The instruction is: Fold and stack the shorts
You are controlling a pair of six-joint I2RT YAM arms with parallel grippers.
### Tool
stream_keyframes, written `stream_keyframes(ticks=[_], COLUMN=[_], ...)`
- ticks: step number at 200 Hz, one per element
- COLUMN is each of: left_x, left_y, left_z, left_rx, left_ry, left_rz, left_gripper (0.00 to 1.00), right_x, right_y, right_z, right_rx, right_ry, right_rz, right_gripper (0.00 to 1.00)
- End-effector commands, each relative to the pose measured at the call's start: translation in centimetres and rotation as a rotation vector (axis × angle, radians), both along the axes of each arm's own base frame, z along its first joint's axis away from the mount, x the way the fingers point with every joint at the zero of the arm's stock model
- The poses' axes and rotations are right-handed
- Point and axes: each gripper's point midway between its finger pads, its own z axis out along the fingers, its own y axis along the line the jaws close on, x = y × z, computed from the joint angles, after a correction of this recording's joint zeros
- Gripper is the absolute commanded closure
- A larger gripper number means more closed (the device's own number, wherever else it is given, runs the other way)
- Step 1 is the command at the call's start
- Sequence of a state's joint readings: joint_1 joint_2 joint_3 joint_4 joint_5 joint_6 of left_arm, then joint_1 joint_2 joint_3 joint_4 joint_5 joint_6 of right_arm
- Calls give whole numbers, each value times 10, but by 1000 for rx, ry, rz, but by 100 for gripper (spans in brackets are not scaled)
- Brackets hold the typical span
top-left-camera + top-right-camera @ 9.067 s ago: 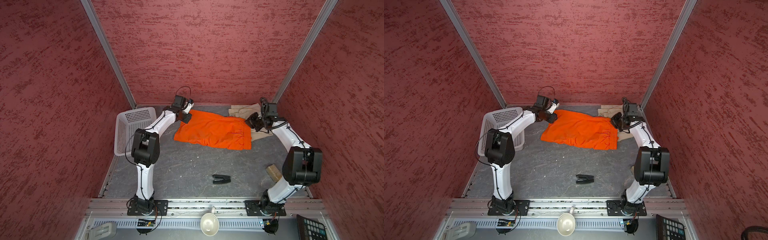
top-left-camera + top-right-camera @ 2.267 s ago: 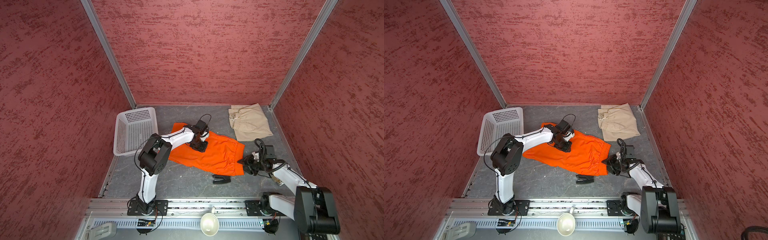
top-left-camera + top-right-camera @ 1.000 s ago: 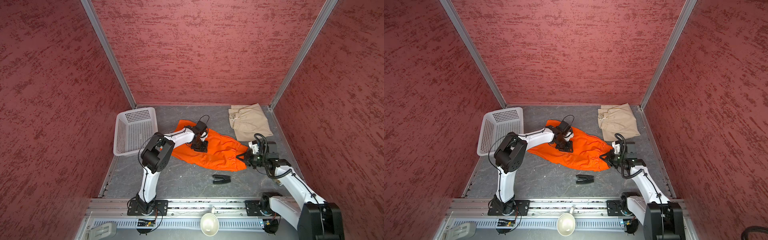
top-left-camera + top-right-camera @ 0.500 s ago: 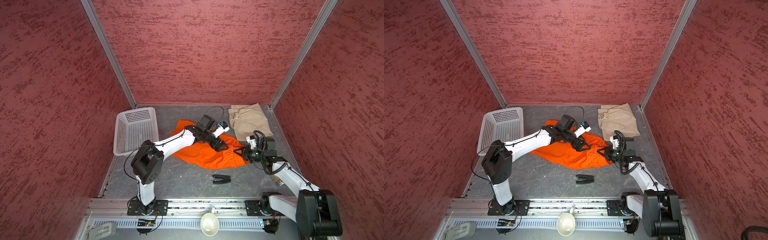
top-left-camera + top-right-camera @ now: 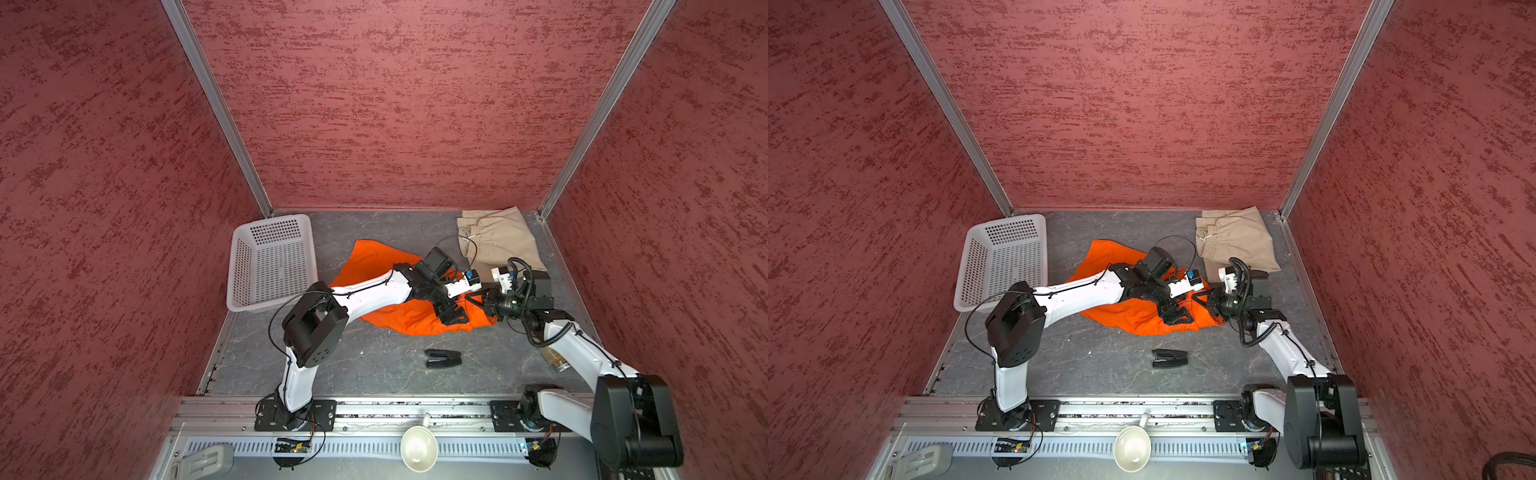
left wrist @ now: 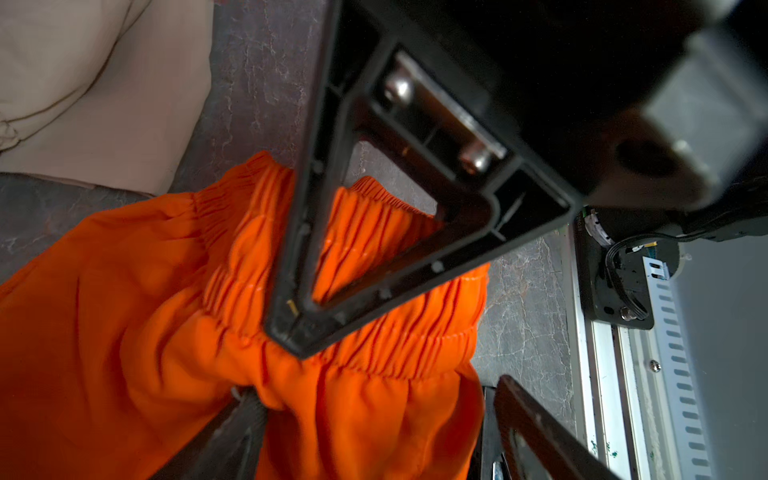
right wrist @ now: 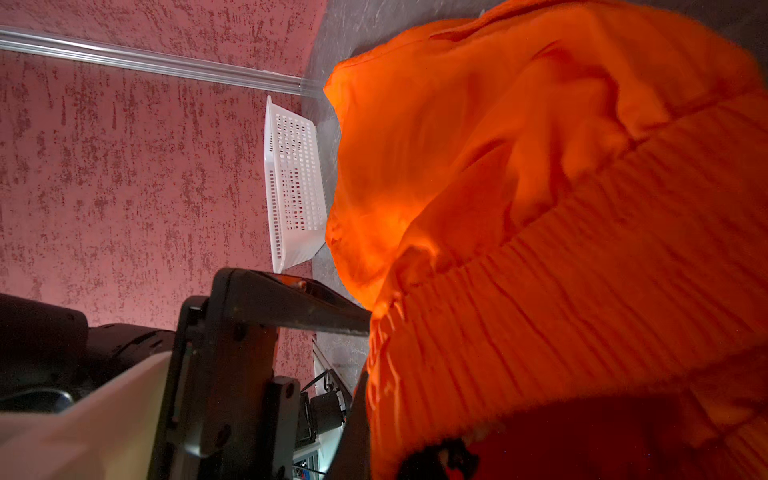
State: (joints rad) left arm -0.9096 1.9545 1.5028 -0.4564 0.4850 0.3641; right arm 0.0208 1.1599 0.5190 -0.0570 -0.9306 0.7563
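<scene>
**Item 1.** White bowl (image 5: 418, 449): nearest to us, on the front rail between the two arm bases.

**Item 2.** Small black object (image 5: 443, 358): it lies alone on the grey surface (image 5: 374, 370), near the orange cloth.

**Item 3.** Orange shorts (image 5: 399, 318): we find them crumpled mid-surface, with the gathered waistband turned toward the right arm.

**Item 4.** Right fingers (image 5: 478, 298): clenched on the orange waistband, with cloth pinched between them.

**Item 5.** Left fingers (image 5: 451, 316): released and spread wide over the same waistband, just beside the right pair.

**Item 6.** White basket (image 5: 239, 266): perforated, by the left wall.

**Item 7.** Beige shorts (image 5: 498, 243): we note them flat in the far right corner, near the orange pair but apart from it.
</scene>
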Motion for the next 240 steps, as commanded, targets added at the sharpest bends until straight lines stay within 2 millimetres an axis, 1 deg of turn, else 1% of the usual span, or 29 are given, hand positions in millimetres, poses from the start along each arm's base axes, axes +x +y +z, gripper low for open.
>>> stream_keyframes(ticks=[1,13,26,37,42,44,50,58,60,62,68,72,81,91,99,110,120,127,139,158,183,208,227,240], left_x=[6,11,12,13,13,13,12,12,12,12,12,12,14,16,18,21,23,24,27,31,37,39,39,38], left_y=[-5,-9,-13,-17,-18,-18,-18,-18,-18,-18,-17,-16,-13,-11,-9,-6,-6,-5,-5,-4,-4,-4,-4,-5], left_z=[-14,-17,-19,-19,-19,-19,-18,-17,-17,-16,-15,-15,-14,-12,-11,-10,-9,-9,-8,-8,-7,-1,1,2], left_rx=[44,41,37,34,33,33,32,30,31,30,30,27,24,18,17,17,18,17,16,17,16,2,-11,-14], left_ry=[-66,-79,-83,-93,-95,-95,-97,-101,-101,-102,-108,-114,-131,-153,-171,-184,-190,-195,-205,-221,-244,-263,-277,-286], left_rz=[-13,8,13,22,22,22,22,24,25,25,30,32,45,54,60,67,74,76,83,105,128,140,138,133], left_gripper=[17,22,29,43,53,56,69,81,83,84,90,93,98,100,100,100,100,100,100,100,100,100,100,100], right_x=[7,5,3,1,0,0,-1,0,1,1,3,5,7,8,7,1,-8,-19,-36,-45,-46,-42,-33,-27], right_y=[8,10,11,11,11,11,9,5,3,2,-3,-7,-18,-34,-48,-65,-80,-92,-104,-108,-97,-92,-89,-90], right_z=[31,33,36,36,35,35,34,34,34,34,36,37,41,40,38,34,27,17,4,-1,-14,-29,-35,-40], right_rx=[60,75,79,71,67,63,53,35,31,30,27,24,15,-9,-38,-77,-125,-162,-179,-127,7,91,146,154], right_ry=[-83,-77,-74,-64,-54,-53,-41,-21,-15,-11,5,12,33,82,132,209,291,376,488,542,586,586,571,565], right_rz=[48,61,70,76,78,78,71,48,34,30,3,-17,-72,-154,-227,-319,-403,-469,-557,-630,-653,-665,-658,-654], right_gripper=[100,99,99,99,99,98,97,90,85,84,72,67,59,53,49,48,48,46,45,41,39,37,37,36])
